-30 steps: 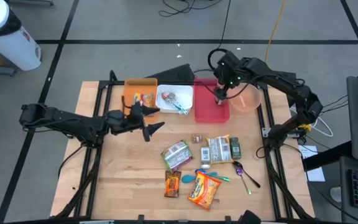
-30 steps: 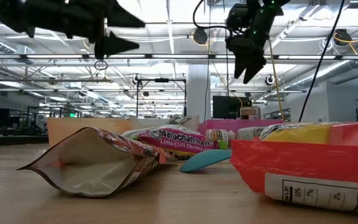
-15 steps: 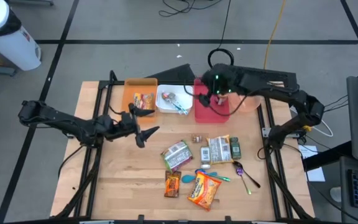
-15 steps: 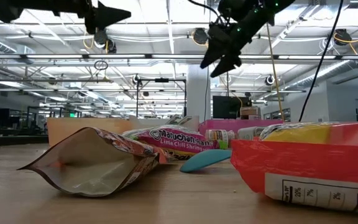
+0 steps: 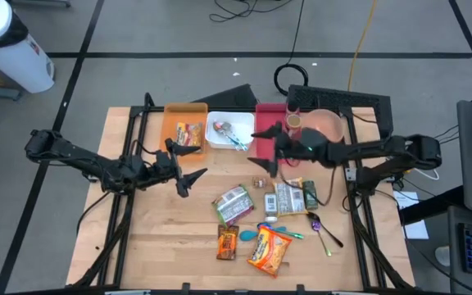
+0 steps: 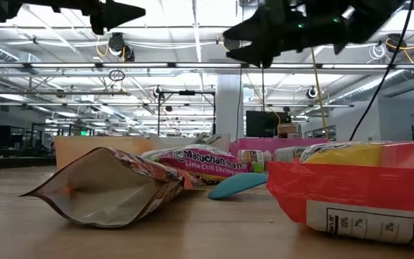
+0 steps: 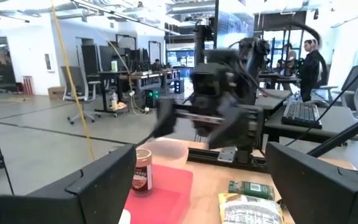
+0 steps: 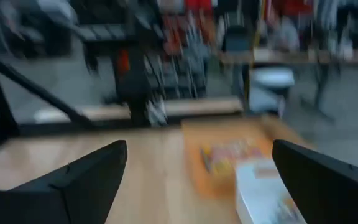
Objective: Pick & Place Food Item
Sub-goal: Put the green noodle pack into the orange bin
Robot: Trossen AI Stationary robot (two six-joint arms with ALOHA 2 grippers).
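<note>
Several snack packets lie flat on the wooden table: a pink-green one [image 5: 233, 203], a white one [image 5: 289, 197], an orange chips bag [image 5: 269, 251] and a small orange pack [image 5: 228, 242]. A jar [image 5: 293, 123] stands in the red bin [image 5: 270, 141]. My left gripper [image 5: 188, 168] hangs open and empty above the table's left middle, and it also shows in the low view [image 6: 124, 11]. My right gripper [image 5: 260, 149] hovers open and empty, level, pointing toward the table's left, over the red bin's near-left corner. In the low view my right gripper [image 6: 244, 39] is high above the packets.
An orange bin [image 5: 183, 124] with a snack and a white bin [image 5: 229, 131] stand at the far edge beside the red bin, with a pink bowl [image 5: 326, 127] to its right. Spoons [image 5: 322, 229] lie near the packets. The table's left near part is bare wood.
My right gripper has swung from pointing down over the red bin to level, pointing toward the table's left. It has moved toward the near and left edges and risen. My left gripper has drawn back slightly toward the left and risen. Both have stayed open.
</note>
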